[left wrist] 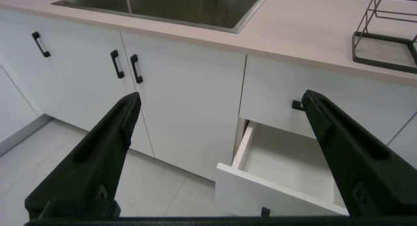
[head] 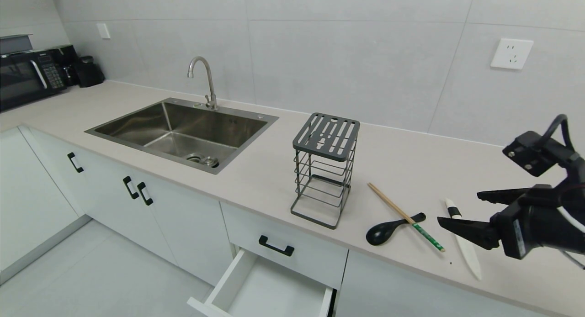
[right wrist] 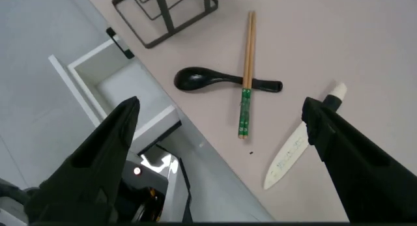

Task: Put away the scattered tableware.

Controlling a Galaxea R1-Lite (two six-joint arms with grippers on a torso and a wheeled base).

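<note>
Open counter between sink and wire rack, chopsticks crossing spoon (touching), knife near, drawer open below.

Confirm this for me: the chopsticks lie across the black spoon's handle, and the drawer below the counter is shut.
Wrong on the drawer: it is pulled open, as the head view shows. The chopsticks do lie across the black spoon's handle.

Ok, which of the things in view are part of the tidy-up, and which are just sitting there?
For the job: chopsticks, black spoon, white knife; likely places for them: wire rack, open drawer.
Just there: sink, faucet, microwave, wall socket.
</note>
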